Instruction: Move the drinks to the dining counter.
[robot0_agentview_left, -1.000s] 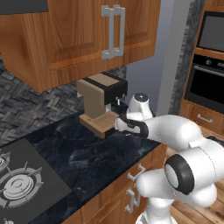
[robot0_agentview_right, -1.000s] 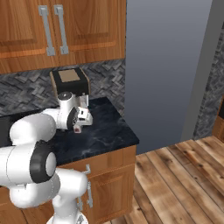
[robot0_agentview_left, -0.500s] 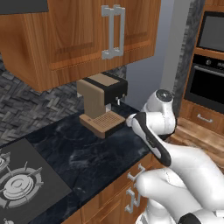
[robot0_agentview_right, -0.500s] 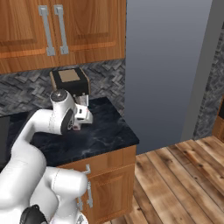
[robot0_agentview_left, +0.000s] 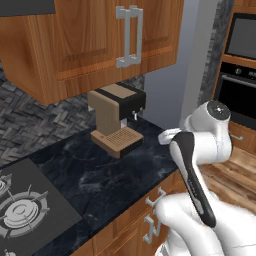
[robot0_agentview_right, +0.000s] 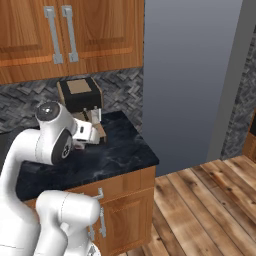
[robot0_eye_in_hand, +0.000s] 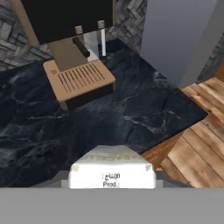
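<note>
A white boxy carton (robot0_eye_in_hand: 111, 173) with small print on its face, one of the drinks, sits between the fingers of my gripper (robot0_eye_in_hand: 111, 180), which is shut on it. The hand hovers over the black-topped counter (robot0_eye_in_hand: 131, 113), back from the tan-and-black coffee machine (robot0_eye_in_hand: 76, 76). In the left base view the gripper (robot0_agentview_left: 167, 136) hangs near the counter's right end. From the right base view the gripper (robot0_agentview_right: 91, 133) is just in front of the coffee machine (robot0_agentview_right: 80, 95). The dining counter is out of view.
A gas hob (robot0_agentview_left: 22, 212) lies at the counter's left end. Wooden wall cabinets (robot0_agentview_left: 100, 40) hang above the coffee machine (robot0_agentview_left: 117, 120). A tall grey panel (robot0_agentview_right: 192, 75) stands right of the counter, with wood floor (robot0_agentview_right: 200, 200) below. A built-in oven (robot0_agentview_left: 240, 95) is at far right.
The hand has drawn back to the right, away from the coffee machine, with the carton still in it. The arm has folded up higher. The base has not moved.
</note>
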